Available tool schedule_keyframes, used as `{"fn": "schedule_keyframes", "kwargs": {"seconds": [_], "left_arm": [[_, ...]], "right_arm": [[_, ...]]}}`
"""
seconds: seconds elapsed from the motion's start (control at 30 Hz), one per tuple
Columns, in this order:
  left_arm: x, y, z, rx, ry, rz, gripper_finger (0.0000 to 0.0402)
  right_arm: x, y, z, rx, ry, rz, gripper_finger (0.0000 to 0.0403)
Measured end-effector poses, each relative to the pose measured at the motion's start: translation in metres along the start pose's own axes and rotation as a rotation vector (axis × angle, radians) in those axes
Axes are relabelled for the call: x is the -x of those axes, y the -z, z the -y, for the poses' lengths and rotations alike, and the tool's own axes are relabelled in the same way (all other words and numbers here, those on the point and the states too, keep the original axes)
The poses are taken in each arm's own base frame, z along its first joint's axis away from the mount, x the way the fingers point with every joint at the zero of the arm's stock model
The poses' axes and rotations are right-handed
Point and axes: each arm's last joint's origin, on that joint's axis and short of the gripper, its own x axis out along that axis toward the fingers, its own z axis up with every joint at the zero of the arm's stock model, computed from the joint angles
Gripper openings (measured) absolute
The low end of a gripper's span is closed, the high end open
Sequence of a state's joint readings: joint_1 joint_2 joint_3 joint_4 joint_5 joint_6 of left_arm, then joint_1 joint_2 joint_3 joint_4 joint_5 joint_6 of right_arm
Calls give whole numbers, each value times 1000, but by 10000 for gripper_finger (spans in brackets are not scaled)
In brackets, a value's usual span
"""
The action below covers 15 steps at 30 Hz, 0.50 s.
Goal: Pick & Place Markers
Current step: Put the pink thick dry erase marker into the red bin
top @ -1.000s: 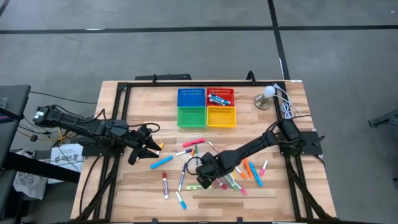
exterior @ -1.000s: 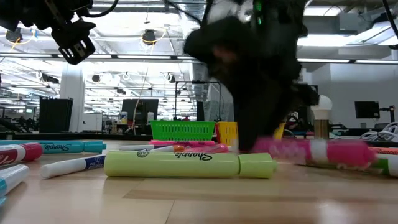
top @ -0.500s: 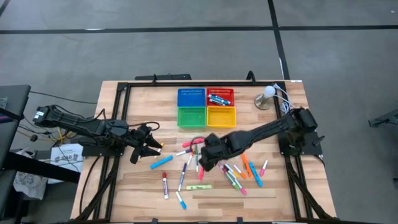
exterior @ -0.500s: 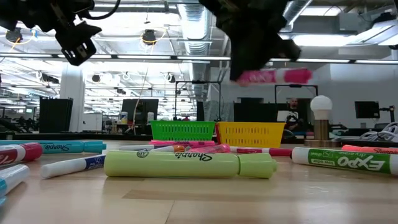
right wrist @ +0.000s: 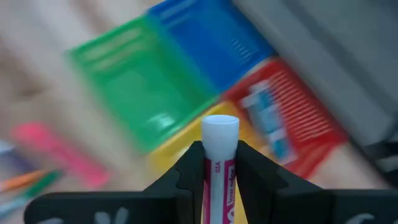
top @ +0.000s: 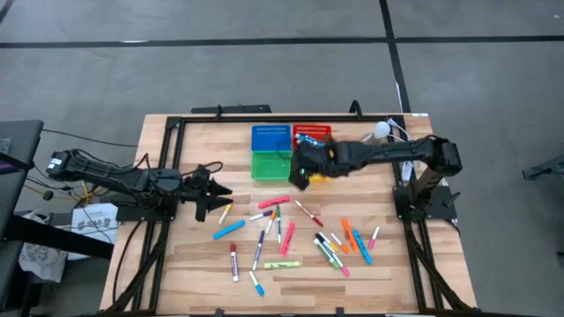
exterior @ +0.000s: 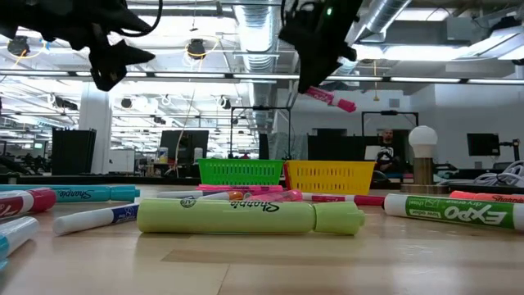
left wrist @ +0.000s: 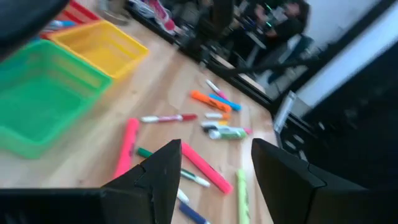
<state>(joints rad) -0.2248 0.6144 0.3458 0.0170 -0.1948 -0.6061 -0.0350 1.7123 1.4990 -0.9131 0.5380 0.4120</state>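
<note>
Now, nearest, smooth capped markers [top: 280, 233] lie scattered on grained wood table [top: 414, 264]; left gripper [top: 214, 195] hovers beside them, fingers apart. Farther, right gripper [top: 304, 167] pinches a slick pink marker [right wrist: 217, 168] above ribbed plastic trays [top: 270, 165]; held off-centre, it could swivel into the wrong tray.

Blue tray [top: 270, 137], red tray [top: 314, 133], green tray [top: 270, 165], yellow tray [exterior: 332, 174] clustered; lamp [top: 377, 137] beside.

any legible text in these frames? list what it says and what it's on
"Sharpie" – yellow-green highlighter, low view, front.
"Sharpie" – light blue marker, left edge.
"EXPO" – green-capped marker, right.
Pink marker in the right gripper: "low odor".
Other markers: too small.
</note>
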Motion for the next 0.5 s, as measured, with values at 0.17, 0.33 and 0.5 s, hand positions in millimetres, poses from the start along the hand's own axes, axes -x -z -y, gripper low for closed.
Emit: {"fn": "schedule_keyframes", "kwargs": {"seconds": [0.17, 0.33, 0.5], "left_arm": [[-1, -4, -6, 45, -83, 60, 195], [-1, -8, -10, 80, -168, 126, 195], [-1, -11, -15, 104, -247, 191, 195]], "right_arm": [[-26, -19, 38, 93, 137, 25, 65], [-61, -36, 74, 105, 138, 36, 66], [-102, -43, 100, 134, 84, 25, 66]]}}
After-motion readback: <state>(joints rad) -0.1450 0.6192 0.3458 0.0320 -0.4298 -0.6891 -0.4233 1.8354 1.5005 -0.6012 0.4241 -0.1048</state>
